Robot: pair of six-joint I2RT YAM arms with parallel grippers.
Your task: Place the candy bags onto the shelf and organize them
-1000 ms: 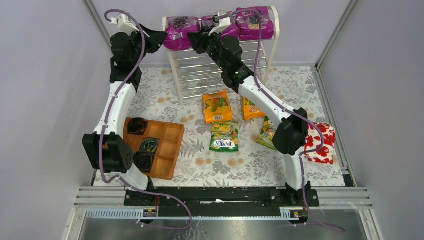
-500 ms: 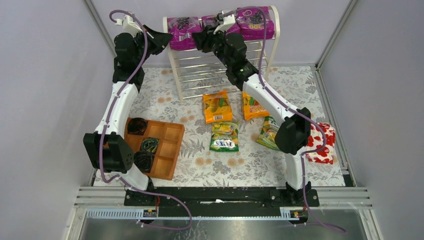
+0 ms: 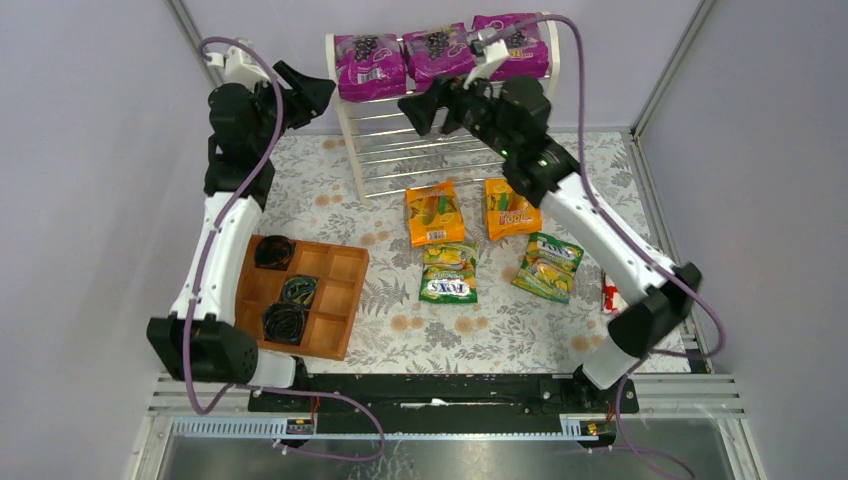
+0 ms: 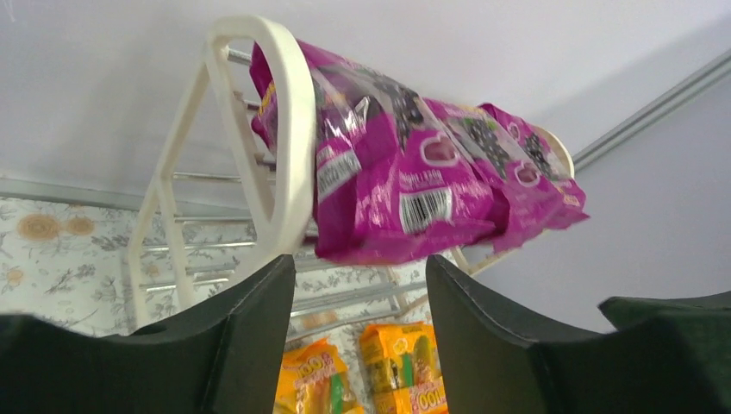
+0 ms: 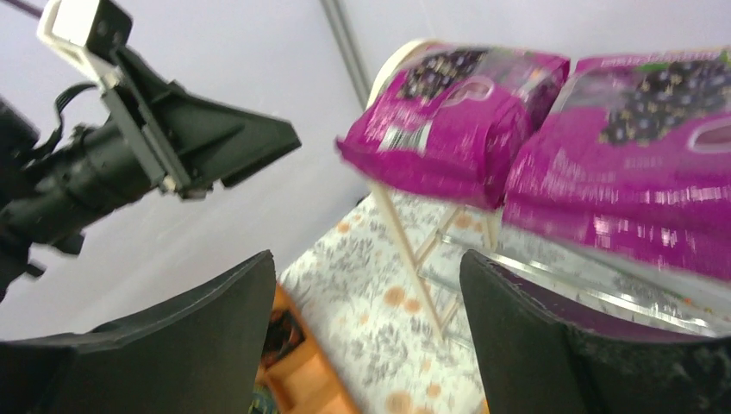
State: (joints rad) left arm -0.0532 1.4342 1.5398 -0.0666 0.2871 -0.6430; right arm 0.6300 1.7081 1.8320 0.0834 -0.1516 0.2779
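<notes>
Lying label-up, one green-yellow bag [image 3: 448, 275] reads "FOXS"; left gripper [image 4: 360, 269] and right gripper [image 5: 368, 267] both gape empty.

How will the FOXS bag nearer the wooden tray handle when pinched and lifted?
The FOXS bag looks like thin glossy film, so it will probably sag rather than stay flat. That sheen suggests a grip may slip unless it pinches a sealed edge. Lying flat on the floral cloth, it is unlikely to roll.
</notes>
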